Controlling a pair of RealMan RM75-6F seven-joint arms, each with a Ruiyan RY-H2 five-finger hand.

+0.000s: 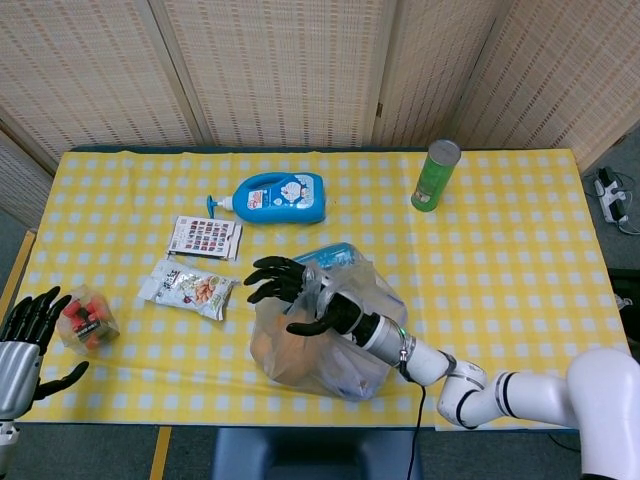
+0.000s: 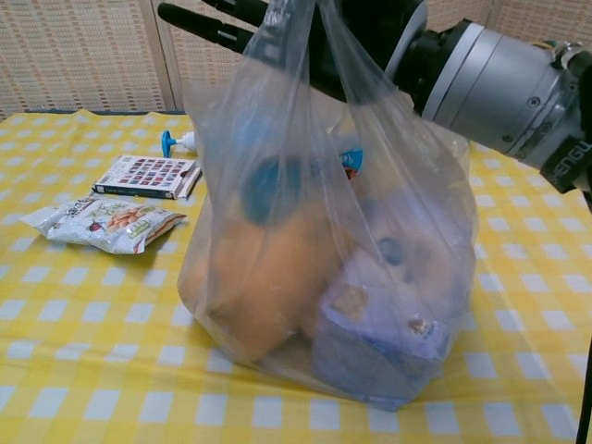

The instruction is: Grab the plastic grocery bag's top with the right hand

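Note:
A clear plastic grocery bag (image 1: pixel 335 355) full of goods stands near the table's front edge and fills the middle of the chest view (image 2: pixel 324 277). Inside it show an orange item, blue packs and a white roll. My right hand (image 1: pixel 298 295) is at the bag's top and holds the gathered plastic, with its black fingers stretched out to the left. In the chest view the hand (image 2: pixel 365 42) sits at the upper edge, and the bag's neck runs up taut into it. My left hand (image 1: pixel 24 342) rests open at the table's front left corner, holding nothing.
A blue detergent bottle (image 1: pixel 275 197) lies behind the bag and a green can (image 1: pixel 436 175) stands at the back right. A small booklet (image 1: pixel 205 238) and a snack packet (image 1: pixel 188 287) lie left of the bag. A red-filled pack (image 1: pixel 86 316) sits beside my left hand.

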